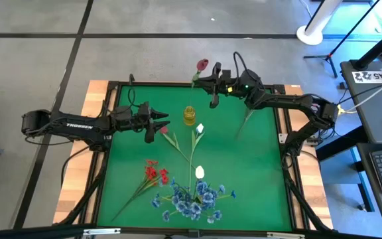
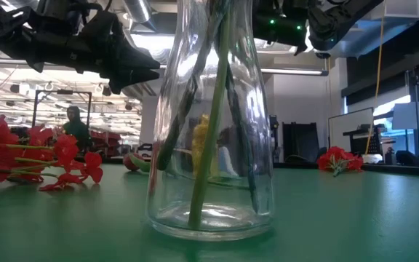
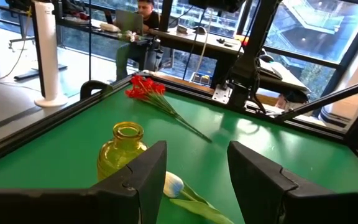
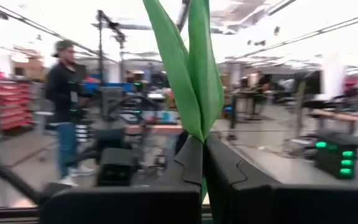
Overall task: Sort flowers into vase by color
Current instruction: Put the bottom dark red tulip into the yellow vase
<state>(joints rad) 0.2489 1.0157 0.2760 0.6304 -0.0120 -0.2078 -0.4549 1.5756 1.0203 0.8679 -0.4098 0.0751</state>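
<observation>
The right gripper (image 1: 212, 85), raised over the table's far edge, has its fingers pinched tight on the green stem of a dark pink-red rosebud (image 1: 202, 65), so the step in hand looks like carrying this flower to a vase. The left gripper (image 1: 163, 122) hovers with fingers parted and nothing between them, just beside the yellow vase (image 1: 190, 116), while red flowers and white buds (image 1: 199, 172) lie on the green mat (image 1: 257, 179) and blue flowers stand in the clear vase. Next, I judge, the stem's lower end must be brought over a vase mouth and lowered upright
</observation>
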